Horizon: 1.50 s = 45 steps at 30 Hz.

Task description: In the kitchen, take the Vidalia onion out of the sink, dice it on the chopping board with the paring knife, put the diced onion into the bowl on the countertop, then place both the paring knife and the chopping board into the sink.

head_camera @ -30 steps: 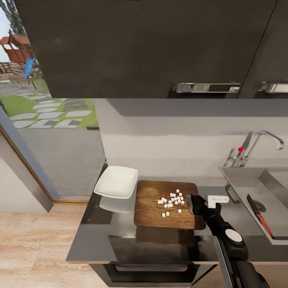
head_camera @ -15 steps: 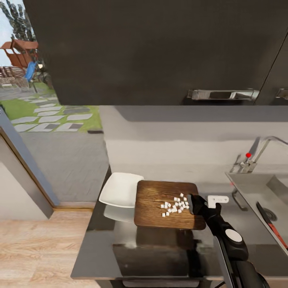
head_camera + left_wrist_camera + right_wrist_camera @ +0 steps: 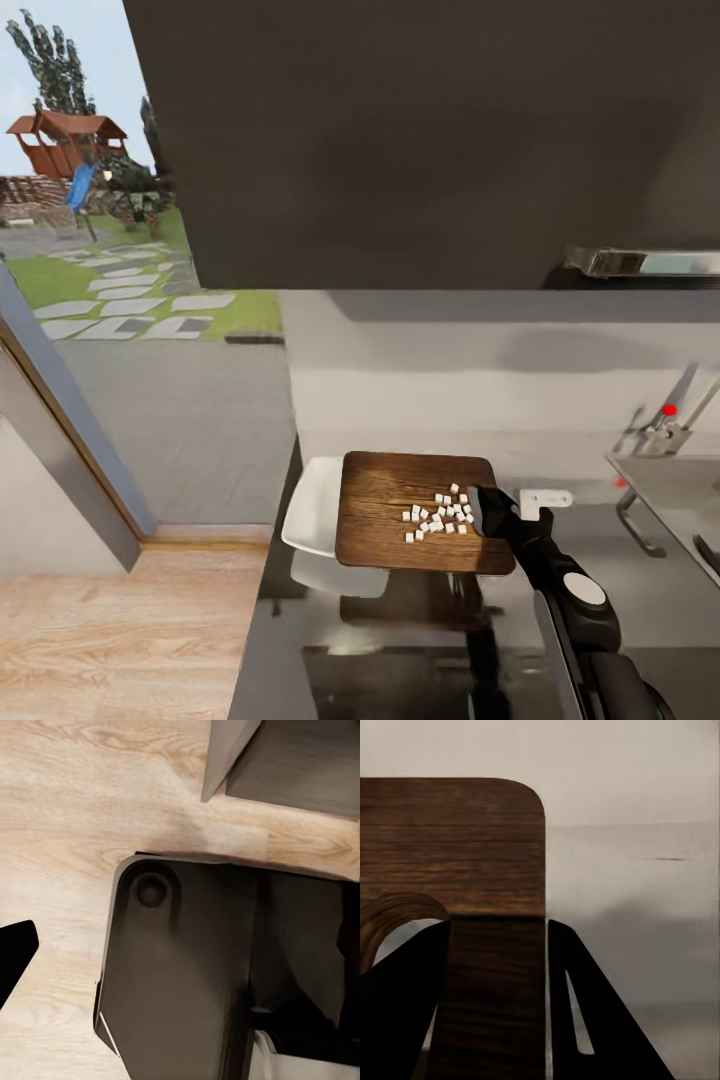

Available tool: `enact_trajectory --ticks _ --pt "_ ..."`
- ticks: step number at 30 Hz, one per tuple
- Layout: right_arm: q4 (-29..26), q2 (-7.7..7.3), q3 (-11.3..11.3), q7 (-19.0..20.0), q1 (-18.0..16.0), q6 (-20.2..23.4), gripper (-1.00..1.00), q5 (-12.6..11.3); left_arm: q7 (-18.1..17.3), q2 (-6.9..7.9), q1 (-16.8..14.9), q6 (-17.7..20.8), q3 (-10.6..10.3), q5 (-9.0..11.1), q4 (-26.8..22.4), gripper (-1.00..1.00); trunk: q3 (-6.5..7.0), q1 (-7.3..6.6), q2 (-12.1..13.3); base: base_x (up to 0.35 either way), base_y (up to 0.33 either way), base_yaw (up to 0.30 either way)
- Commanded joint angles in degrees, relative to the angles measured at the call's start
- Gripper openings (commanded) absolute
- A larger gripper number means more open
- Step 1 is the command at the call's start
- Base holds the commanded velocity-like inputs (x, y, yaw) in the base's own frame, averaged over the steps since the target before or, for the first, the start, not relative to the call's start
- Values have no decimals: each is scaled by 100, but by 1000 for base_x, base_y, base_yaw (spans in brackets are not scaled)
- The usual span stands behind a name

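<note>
My right gripper (image 3: pixel 480 512) is shut on the right edge of the dark brown chopping board (image 3: pixel 385 520) and holds it above the grey countertop (image 3: pixel 600 565). In the right wrist view the chopping board (image 3: pixel 450 847) runs between both black fingers (image 3: pixel 600 1020). Diced onion (image 3: pixel 440 512), in small white bits, lies on the board's right half near the gripper. The white bowl (image 3: pixel 310 505) sits on the countertop with its right part hidden under the board's left edge. The sink (image 3: pixel 660 480) and its tap (image 3: pixel 668 425) with a red knob are at the far right. A black fingertip (image 3: pixel 11 960) of the left gripper hangs over the floor.
Dark wall cabinets (image 3: pixel 420 140) hang close above the counter. To the left a glass door shows a garden, with wooden floor (image 3: pixel 120 630) below. A dark sliver, perhaps the paring knife's blade (image 3: pixel 708 553), lies in the sink at the picture's edge. The robot's dark base (image 3: pixel 187 975) stands on the floor.
The whole view has shifted: counter, bowl and sink slid right in the picture. The held board kept its place with the gripper and now overlaps the bowl. The dice bunched slightly.
</note>
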Motion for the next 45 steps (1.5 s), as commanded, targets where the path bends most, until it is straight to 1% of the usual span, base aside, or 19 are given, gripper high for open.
enact_trajectory --ticks 1,5,15,21,29,35,41,45 --pt "-11 6 -13 47 -5 33 -100 41 -59 -5 1 7 29 59 -7 100 -1 6 -11 171 206 0" --pt "-10 5 -13 47 -5 33 -100 41 -61 -3 1 7 29 59 -7 100 12 6 -11 108 113 0" --pt "-12 5 -13 33 -5 33 -100 47 -61 -2 1 7 29 59 -7 100 14 6 -11 7 7 0" --pt "-12 5 -13 -156 -5 39 -100 58 -61 -1 1 7 29 59 -7 100 14 6 -11 0 0 0" --pt "-18 5 -13 -177 -5 43 -100 59 -61 -1 1 7 29 59 -7 100 14 6 -11 0 0 0" --pt "-19 7 -13 -197 -5 142 -100 59 -61 -3 1 7 29 59 -7 100 14 6 -11 0 0 0" --pt "-19 7 -13 -317 -5 155 -100 59 -61 -4 0 7 29 59 -7 100 14 6 -11 0 0 0" --pt "-19 6 -13 -329 -5 156 -100 59 -61 -1 1 7 29 59 -7 100 18 6 -11 0 0 0"
